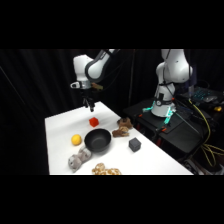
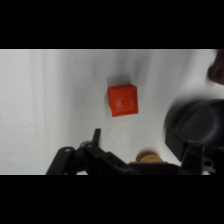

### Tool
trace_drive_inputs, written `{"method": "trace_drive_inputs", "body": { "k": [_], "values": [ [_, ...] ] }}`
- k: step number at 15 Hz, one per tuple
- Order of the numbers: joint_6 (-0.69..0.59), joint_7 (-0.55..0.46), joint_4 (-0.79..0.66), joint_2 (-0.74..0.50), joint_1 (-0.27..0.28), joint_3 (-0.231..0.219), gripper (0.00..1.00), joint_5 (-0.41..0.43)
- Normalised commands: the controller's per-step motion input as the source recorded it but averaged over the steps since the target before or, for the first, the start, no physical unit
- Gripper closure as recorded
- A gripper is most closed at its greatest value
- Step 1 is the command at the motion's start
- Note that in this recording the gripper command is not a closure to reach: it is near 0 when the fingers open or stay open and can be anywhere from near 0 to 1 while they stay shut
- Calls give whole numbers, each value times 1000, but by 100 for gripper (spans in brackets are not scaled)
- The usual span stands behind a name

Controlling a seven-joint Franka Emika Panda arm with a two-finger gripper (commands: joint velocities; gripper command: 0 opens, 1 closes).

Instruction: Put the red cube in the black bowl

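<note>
Two camera views show a white Franka arm reaching over a white desk [image 1: 60,125] against a dark background. In the side view, the end effector [image 1: 90,106] hangs above the far part of the desk, a little above and just behind the red cube [image 1: 93,121], not touching it. The red cube sits alone on the bare desk surface, just beyond the black bowl [image 1: 97,140], apart from its rim. The bowl stands upright near the middle of the desk. A yellow ball [image 1: 76,139] lies just to the bowl's left, a dark grey cube [image 1: 134,144] to its right, and a brown lumpy object [image 1: 122,127] near its far right side (what it is cannot be made out). Two more lumpy items lie at the near edge: a grey one [image 1: 77,160] and a tan one [image 1: 105,170].

In the wrist view, the red cube [image 2: 123,99] lies flat on the white surface, ahead of the black linkage, with the bowl's dark rim [image 2: 192,125] at right. Two fingers show; the end effector's fingers are wide apart.
</note>
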Motion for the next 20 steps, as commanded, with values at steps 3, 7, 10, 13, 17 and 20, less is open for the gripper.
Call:
{"method": "trace_drive_inputs", "body": {
  "k": [3, 7, 10, 13, 17, 20],
  "values": [
    [61, -359, 220, 258, -158, 113, 0, 154],
    [52, -301, 196, 220, -144, 105, 0, 100],
    [67, -260, 152, 179, -129, 117, 0, 88],
    [101, -290, 106, 121, -139, 127, 0, 94],
    [184, -330, 36, 61, -124, 115, 0, 59],
    [287, -316, -68, 37, -80, 93, 0, -16]
  ]
}}
